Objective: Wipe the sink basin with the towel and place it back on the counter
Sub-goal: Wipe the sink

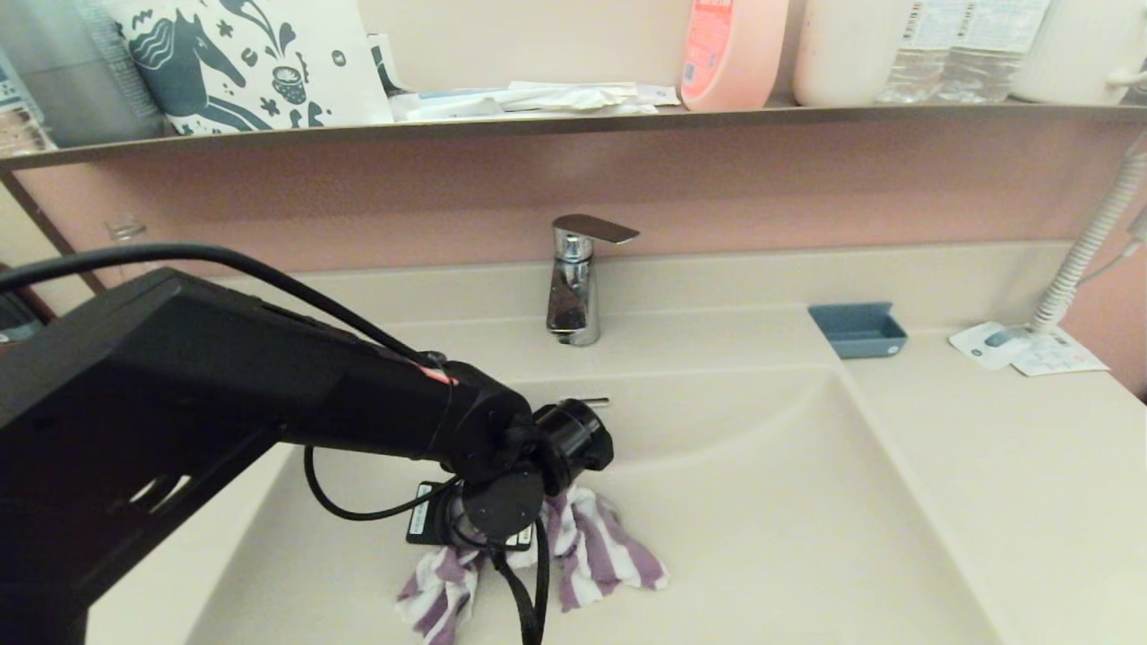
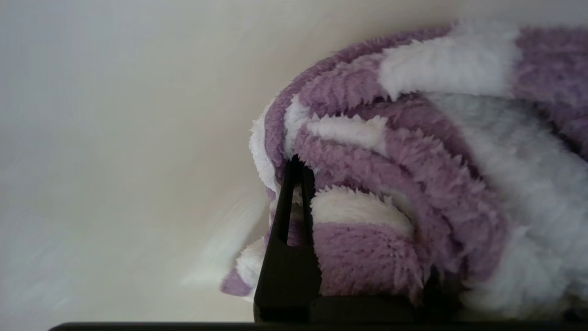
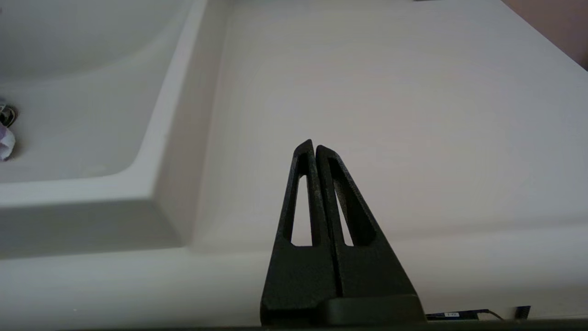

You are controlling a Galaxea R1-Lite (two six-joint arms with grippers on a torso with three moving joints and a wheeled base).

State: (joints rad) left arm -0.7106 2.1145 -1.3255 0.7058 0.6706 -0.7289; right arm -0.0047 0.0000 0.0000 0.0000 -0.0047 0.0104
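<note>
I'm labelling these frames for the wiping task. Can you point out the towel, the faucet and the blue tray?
towel (image 1: 591, 546): head view, striped fold lying in the sink basin.
faucet (image 1: 573, 291): head view, chrome body below the lever.
blue tray (image 1: 858, 330): head view, its inner floor.

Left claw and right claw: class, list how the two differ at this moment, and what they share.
The left claw is shut on the towel; the right claw is shut on nothing. The left claw is down in the sink basin; the right claw is over the counter. Both have black fingers.
</note>
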